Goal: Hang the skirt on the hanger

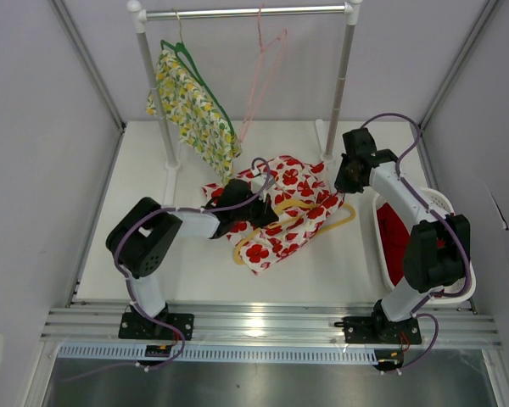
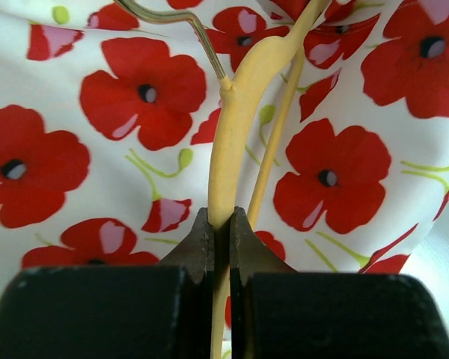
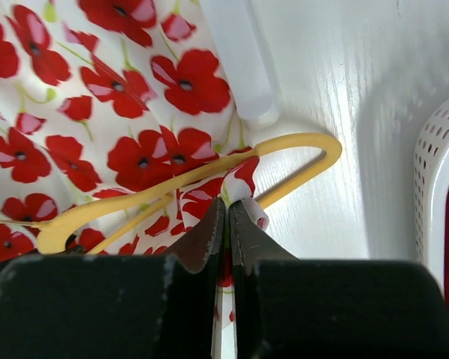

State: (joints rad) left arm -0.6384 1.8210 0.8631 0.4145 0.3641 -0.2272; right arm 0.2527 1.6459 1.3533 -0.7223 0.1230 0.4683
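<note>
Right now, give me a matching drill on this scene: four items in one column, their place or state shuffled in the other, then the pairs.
Items
1. yellow hanger
2. pink hanger
3. lemon-print garment
4. white basket

Place or state
A. at the table's right edge, red cloth inside
B. hangs bare on the rail
C. lies on the poppy skirt, pinched by the left gripper
D. hangs at the rail's left end

Pairs: 1-C, 2-B, 3-D, 4-A
</note>
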